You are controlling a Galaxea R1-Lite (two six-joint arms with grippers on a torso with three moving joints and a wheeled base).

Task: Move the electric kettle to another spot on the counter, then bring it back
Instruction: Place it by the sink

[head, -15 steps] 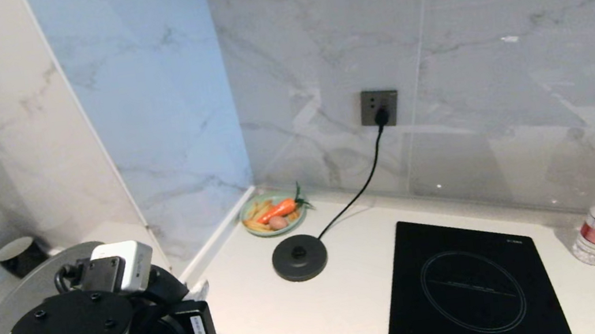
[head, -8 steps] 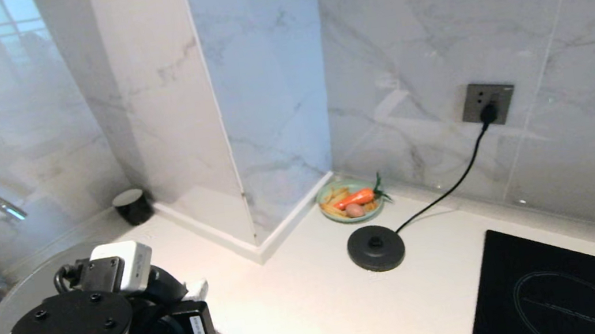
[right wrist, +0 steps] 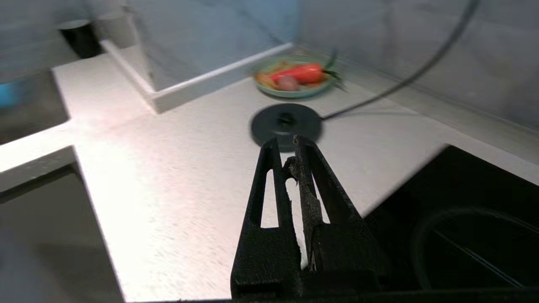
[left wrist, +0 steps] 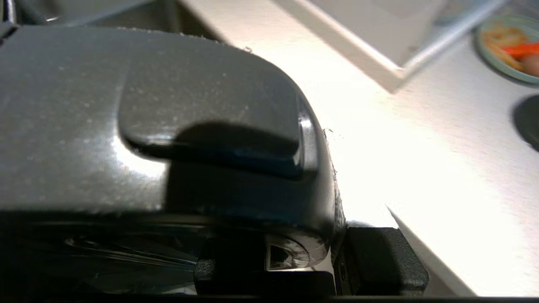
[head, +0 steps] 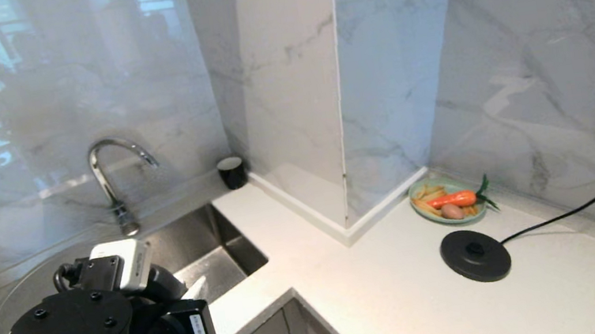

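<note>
1. One glossy black electric kettle with a dark-grey lid hangs over the sink edge, its handle pinched by the left gripper.
2. One right gripper, pressed together, holds nothing above the white speckled counter.
3. One round black base disc sits empty.

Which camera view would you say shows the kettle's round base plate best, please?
The head view: the round base plate sits whole and sharp on the counter. The right wrist view blurs it behind the right gripper; the left wrist view shows only an edge.
</note>
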